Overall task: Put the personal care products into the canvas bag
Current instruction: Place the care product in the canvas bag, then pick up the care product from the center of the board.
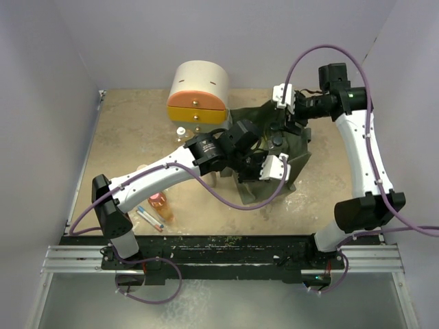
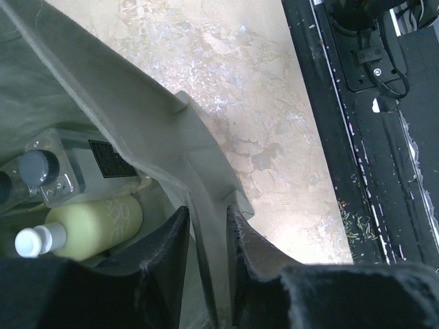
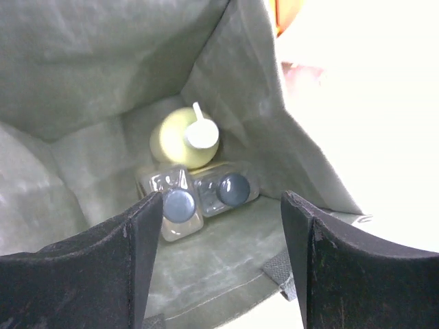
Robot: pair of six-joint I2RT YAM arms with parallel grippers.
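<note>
Canvas bag (image 2: 158, 130) at table centre, 3 bottles inside.
L to R: orange bottle (image 1: 159, 204) and slim grey bottle (image 1: 149, 218) were seen on tabletop (image 1: 130, 137); L gripper (image 2: 208, 219) was slightly open around bag rim; square bottles (image 3: 180, 209), pale green pump bottle (image 3: 185, 140) were seen inside; R gripper (image 3: 223, 199) was spread wide, empty, above them.

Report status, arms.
Left gripper slightly open around canvas bag rim. Right gripper open over it. Pump bottle, two square bottles inside; orange bottle, slim grey bottle outside.
</note>
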